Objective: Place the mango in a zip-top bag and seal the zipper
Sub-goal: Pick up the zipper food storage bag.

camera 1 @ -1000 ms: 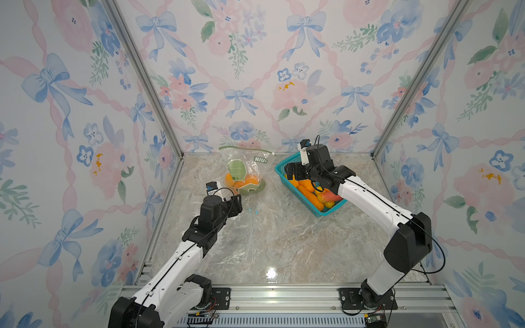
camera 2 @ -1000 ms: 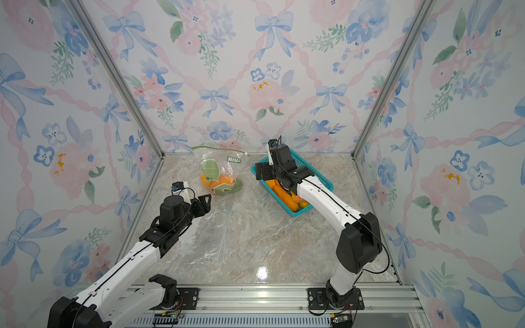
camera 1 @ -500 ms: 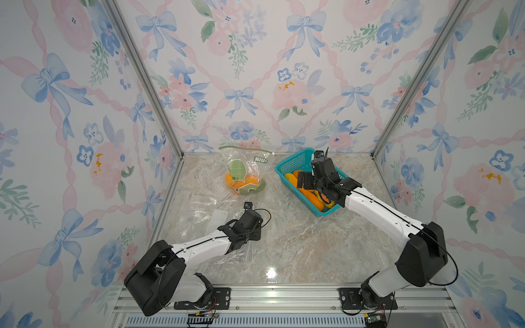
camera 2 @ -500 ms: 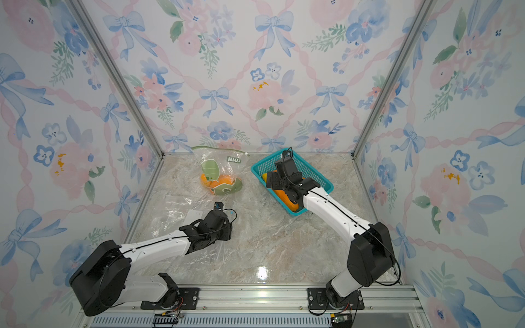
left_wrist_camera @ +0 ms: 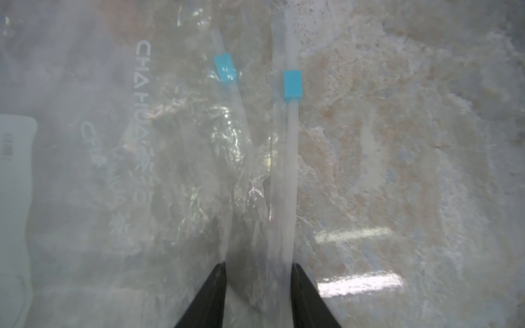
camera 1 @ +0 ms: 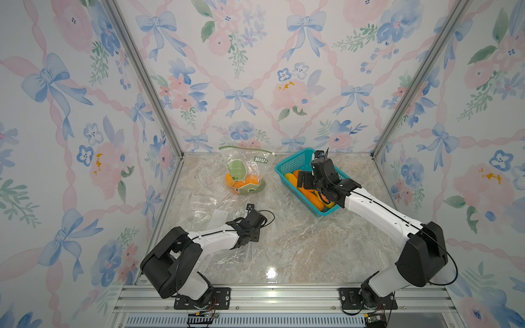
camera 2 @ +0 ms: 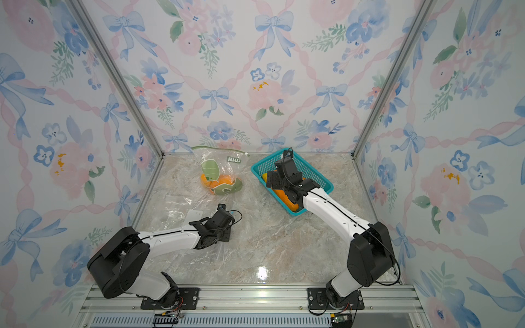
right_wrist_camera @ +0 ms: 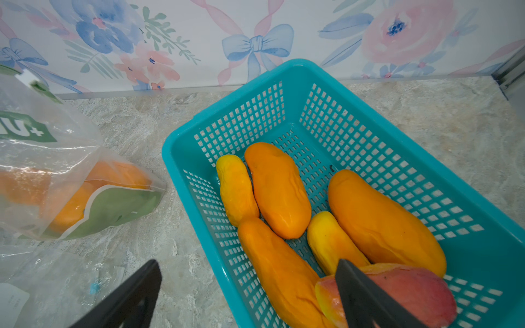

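- The back wall (camera 1: pixel 255 85) is covered in pale wallpaper with blue bows, pink ribbons crossing in diamonds, pink roses and small blue flowers.
- The left wall (camera 1: pixel 56 142) and right wall (camera 1: pixel 483 142) carry the same pattern.
- Two slanting metal posts (camera 1: pixel 142 76) (camera 1: pixel 417 76) mark the back corners where the walls meet.
- The floor (camera 1: pixel 298 247) is a glossy marble-look slab, beige veined with grey and white.
- A bright spot of light (camera 1: pixel 271 273) reflects off it near the front edge; in the left wrist view the glare shows as two pale streaks (left_wrist_camera: pixel 358 284).
- A silver metal rail (camera 1: pixel 284 295) runs along the front, with a slotted grille (camera 1: pixel 255 321) below it.
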`<action>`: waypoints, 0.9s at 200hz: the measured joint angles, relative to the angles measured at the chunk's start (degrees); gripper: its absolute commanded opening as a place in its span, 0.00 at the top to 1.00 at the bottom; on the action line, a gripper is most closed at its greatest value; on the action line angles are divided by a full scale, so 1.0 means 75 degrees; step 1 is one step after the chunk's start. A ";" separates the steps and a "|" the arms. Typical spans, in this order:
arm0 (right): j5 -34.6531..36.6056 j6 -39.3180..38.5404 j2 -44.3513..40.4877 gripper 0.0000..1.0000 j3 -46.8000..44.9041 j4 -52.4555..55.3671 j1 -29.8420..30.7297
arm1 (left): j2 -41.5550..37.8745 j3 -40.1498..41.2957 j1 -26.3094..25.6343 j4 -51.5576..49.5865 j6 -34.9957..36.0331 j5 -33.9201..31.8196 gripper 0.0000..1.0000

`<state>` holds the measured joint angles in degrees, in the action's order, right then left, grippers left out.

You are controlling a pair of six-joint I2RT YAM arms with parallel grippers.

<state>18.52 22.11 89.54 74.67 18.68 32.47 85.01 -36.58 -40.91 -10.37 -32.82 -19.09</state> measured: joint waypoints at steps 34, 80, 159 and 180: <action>0.0000 0.0000 -0.0009 0.01 -0.0023 -0.0061 0.0000 | 0.0047 -0.0047 0.0000 -0.0009 -0.0015 -0.0041 0.92; 0.0000 0.0000 -0.0009 0.01 -0.0023 -0.0073 0.0000 | 0.0044 -0.0219 0.0000 -0.0102 -0.0055 0.0041 1.00; -0.0271 0.0402 -0.0009 0.01 -0.0393 0.0020 0.0000 | -0.0903 -0.1207 0.0125 -0.0184 -0.0026 0.1274 1.00; -0.0679 0.0667 -0.0012 0.01 -0.0711 0.0020 0.0000 | -0.0979 -0.1405 0.0271 -0.0178 0.0035 0.1626 1.00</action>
<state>13.43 27.11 89.45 69.34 18.83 32.47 77.67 -47.11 -38.87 -11.70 -32.56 -6.90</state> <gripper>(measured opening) 0.990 0.052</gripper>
